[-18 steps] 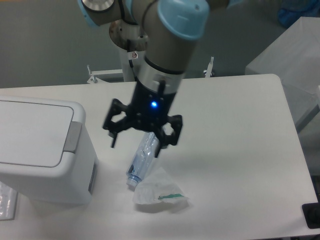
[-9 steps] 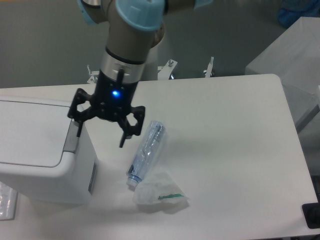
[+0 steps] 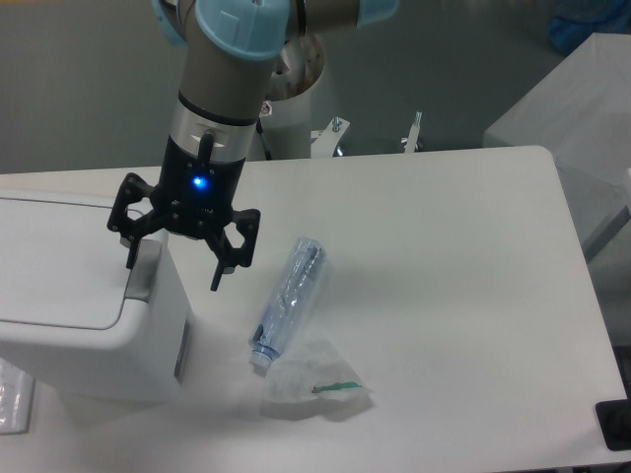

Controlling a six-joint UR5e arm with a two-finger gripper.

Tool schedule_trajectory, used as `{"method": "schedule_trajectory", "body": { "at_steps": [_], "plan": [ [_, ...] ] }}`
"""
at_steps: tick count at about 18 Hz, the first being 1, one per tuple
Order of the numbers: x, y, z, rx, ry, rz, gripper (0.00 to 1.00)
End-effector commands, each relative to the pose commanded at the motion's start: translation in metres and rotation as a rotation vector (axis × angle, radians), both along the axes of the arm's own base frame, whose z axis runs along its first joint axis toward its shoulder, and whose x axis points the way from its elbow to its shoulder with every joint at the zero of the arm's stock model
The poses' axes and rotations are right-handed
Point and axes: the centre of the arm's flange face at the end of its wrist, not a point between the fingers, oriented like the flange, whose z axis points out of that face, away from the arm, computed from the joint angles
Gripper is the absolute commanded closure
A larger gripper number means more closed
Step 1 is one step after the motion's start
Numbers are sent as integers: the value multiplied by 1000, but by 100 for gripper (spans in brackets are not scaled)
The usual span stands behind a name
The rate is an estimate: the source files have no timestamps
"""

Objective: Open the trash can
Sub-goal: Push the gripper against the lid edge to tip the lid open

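bin at worktop's left edge, lid flat and shut; claw spread wide, holding nothing, straddling the bin's right edge by the grey tab; pressing and opening not yet done.

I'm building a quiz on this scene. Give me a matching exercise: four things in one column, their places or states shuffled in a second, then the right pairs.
Things:
1. trash can
2. gripper
3. clear bottle
4. crumpled wrapper

Places or states:
A. lying on its side mid-table
B. at the table's left edge, lid shut
C. near the front edge, just past the bottle's cap end
D. jaws open, above the bin's right edge

Pairs: 1-B, 2-D, 3-A, 4-C
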Motion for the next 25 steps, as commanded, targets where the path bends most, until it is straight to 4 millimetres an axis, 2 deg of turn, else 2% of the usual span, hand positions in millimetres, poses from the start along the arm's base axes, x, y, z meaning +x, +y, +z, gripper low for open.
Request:
{"method": "schedule_trajectory", "body": {
  "at_steps": [11,18,21,25],
  "plan": [
    [-2,0,-12,-23,11,7,0],
    [2,0,-25,-22,35,7,0],
    [9,5,-30,-50,74,1,0],
    [10,5,-29,-50,76,1,0]
  ]
}}
